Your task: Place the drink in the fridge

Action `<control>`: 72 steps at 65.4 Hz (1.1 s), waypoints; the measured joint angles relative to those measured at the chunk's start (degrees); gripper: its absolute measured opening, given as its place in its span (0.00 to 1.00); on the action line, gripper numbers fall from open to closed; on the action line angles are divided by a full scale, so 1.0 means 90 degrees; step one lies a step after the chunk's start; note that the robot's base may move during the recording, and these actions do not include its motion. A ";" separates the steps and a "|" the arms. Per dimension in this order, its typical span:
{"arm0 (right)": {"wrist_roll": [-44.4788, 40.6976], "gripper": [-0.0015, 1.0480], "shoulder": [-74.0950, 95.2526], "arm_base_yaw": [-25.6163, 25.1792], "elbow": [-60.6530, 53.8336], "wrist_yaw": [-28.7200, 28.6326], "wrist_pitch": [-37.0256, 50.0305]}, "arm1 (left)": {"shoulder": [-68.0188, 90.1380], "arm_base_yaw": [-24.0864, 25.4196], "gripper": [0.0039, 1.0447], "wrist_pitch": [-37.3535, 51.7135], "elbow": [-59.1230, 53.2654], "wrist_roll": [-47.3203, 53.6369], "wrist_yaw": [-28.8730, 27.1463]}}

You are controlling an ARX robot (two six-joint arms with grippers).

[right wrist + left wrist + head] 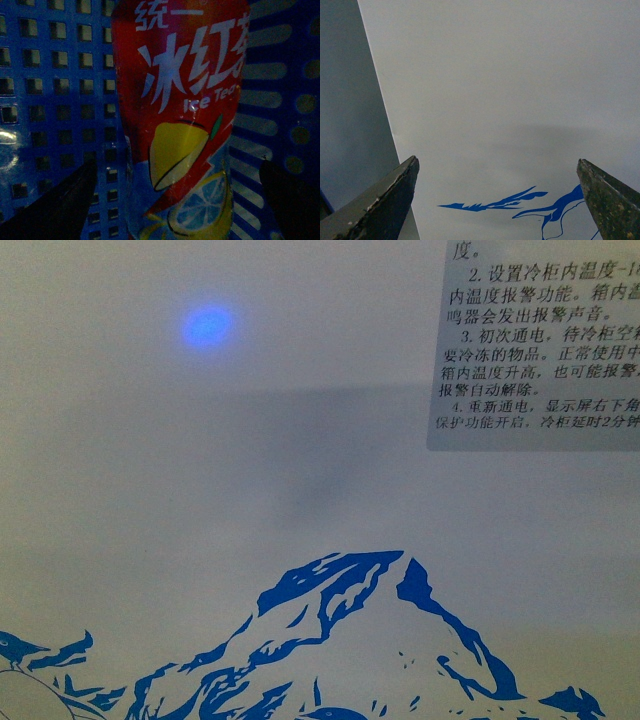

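Note:
The drink (185, 75) fills the dim right wrist view: a bottle with a red label, white characters, "Ice Tea" and lemon pictures. It stands between the two dark fingers of my right gripper (177, 164), which is open, with a gap on each side of the bottle. Its cap is out of view. The fridge (200, 490) shows as a white front panel with a blue mountain drawing (350, 630). My left gripper (496, 161) is open and holds nothing, facing the same white fridge panel (495, 75) close up.
A blue perforated basket wall (60, 75) surrounds the drink. A grey sticker with printed text (540, 340) sits at the fridge panel's upper right, and a blue light spot (207, 324) glows at upper left. A grey surface (345, 100) borders the panel's edge.

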 joint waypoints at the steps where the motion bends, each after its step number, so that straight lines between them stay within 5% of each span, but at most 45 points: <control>1: 0.0017 0.93 0.0058 0.0012 0.0056 0.0034 -0.0002 | 0.0000 0.0000 0.92 0.0000 0.0000 0.0000 0.0000; 48: 0.1324 0.93 0.0835 0.0143 0.1348 0.0243 -0.1163 | 0.0000 0.0000 0.92 0.0000 0.0000 0.0000 0.0000; 72: 0.2013 0.48 0.0753 0.0158 0.1484 -0.0491 -0.1736 | 0.0000 0.0000 0.92 0.0000 0.0000 0.0000 -0.0002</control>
